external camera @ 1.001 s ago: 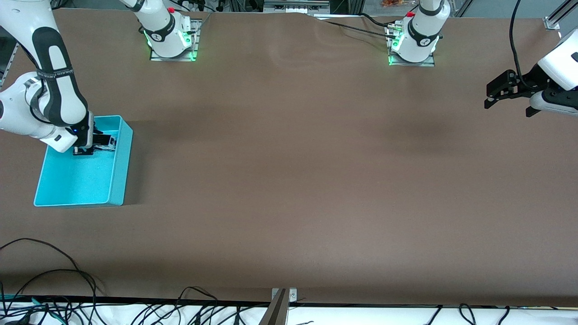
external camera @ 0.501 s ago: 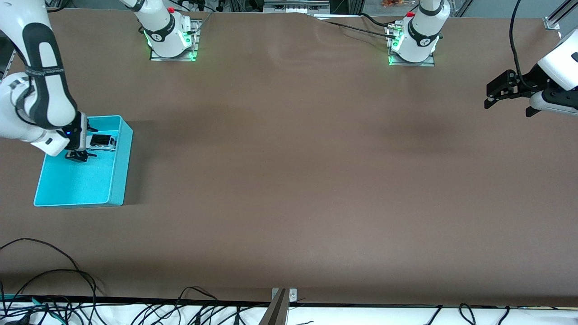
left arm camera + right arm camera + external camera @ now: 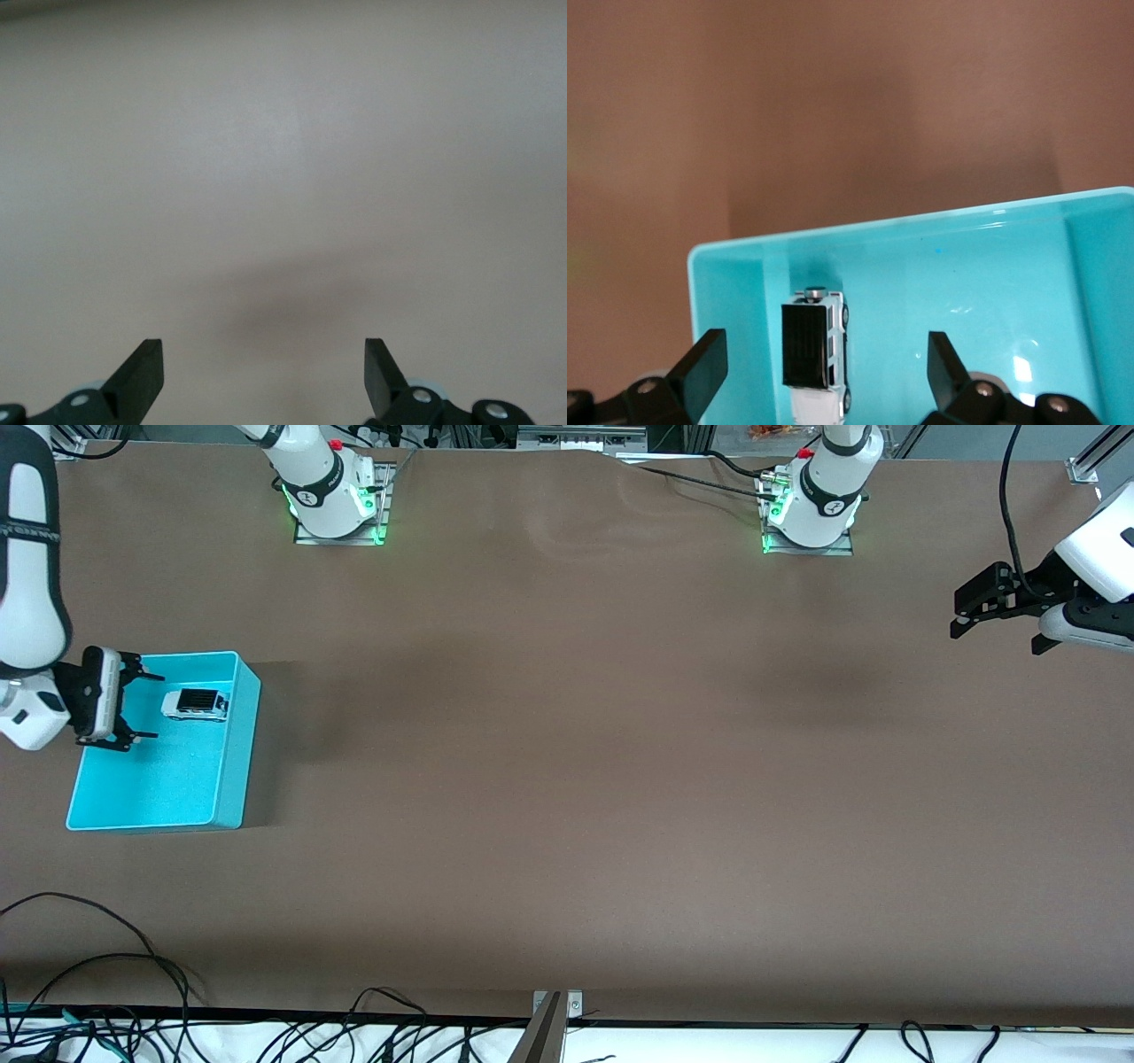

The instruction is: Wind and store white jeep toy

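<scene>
From the front camera we find the small white jeep toy [image 3: 196,704] with its black roof lying on its wheels inside the open cyan plastic bin [image 3: 232,779], up in the bin's corner at about one o'clock, farthest from the camera and beside the wall that faces the middle of the table. We judge it set there on purpose, so the storing step looks done. The right gripper [image 3: 133,708] hangs over the bin's nine o'clock edge, its fingers spread wide and pointing toward the jeep at three o'clock, clear of it and holding nothing. At the left arm's end of the brown tabletop [image 3: 567,779] the left gripper [image 3: 999,631] waits in the air over bare surface, its black fingers parted and empty.

In the left wrist view we see only plain table beneath the two wide-apart fingertips [image 3: 142,372] of the left gripper [image 3: 263,372]; nothing sits between them.

In the right wrist view we look past the right gripper [image 3: 822,372], whose fingertips [image 3: 704,367] stand fully apart, down into the cyan bin [image 3: 992,274]. The jeep [image 3: 817,354] rests on the bin floor near twelve o'clock of the gap, close to a corner wall and untouched by either finger.
</scene>
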You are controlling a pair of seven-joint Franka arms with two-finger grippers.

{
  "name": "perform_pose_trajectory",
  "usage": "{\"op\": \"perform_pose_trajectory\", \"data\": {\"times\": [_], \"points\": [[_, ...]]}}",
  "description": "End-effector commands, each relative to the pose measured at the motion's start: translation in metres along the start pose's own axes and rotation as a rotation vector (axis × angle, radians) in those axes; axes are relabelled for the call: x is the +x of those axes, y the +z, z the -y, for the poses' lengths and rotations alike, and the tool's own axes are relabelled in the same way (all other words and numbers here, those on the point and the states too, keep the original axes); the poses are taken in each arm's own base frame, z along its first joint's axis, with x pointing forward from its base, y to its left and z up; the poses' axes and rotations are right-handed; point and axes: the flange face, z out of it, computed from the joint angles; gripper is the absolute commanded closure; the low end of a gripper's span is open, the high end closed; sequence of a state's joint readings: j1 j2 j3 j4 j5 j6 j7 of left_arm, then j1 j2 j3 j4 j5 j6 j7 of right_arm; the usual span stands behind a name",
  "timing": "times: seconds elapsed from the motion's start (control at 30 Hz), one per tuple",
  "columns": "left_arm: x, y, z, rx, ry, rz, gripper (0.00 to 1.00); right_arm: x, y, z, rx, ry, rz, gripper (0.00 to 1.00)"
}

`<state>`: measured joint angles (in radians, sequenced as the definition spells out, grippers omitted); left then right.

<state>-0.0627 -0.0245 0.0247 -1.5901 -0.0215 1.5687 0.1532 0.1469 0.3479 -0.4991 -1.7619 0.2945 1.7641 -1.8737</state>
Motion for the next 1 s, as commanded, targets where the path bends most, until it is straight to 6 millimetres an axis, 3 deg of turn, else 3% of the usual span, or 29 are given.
{"op": "perform_pose_trajectory", "data": {"times": [0.0, 0.27, 0.37, 0.57, 0.7, 0.97], "points": [[0.002, -0.006, -0.001, 0.010, 0.016, 0.008, 0.00, 0.027, -0.035, 0.004, 0.024, 0.140, 0.003, 0.00], [0.002, -0.006, -0.001, 0.010, 0.014, 0.008, 0.00, 0.079, -0.088, 0.018, 0.005, 0.372, 0.059, 0.00], [0.002, -0.006, -0.001, 0.010, 0.014, 0.008, 0.00, 0.109, -0.108, 0.025, -0.007, 0.504, 0.100, 0.00], [0.002, -0.006, -0.001, 0.010, 0.016, 0.008, 0.00, 0.148, -0.128, 0.033, -0.037, 0.722, 0.136, 0.00], [0.002, -0.006, -0.001, 0.010, 0.014, 0.008, 0.00, 0.165, -0.137, 0.037, -0.058, 0.856, 0.139, 0.00], [0.002, -0.006, -0.001, 0.010, 0.016, 0.008, 0.00, 0.173, -0.151, 0.040, -0.099, 1.077, 0.125, 0.00]]}}
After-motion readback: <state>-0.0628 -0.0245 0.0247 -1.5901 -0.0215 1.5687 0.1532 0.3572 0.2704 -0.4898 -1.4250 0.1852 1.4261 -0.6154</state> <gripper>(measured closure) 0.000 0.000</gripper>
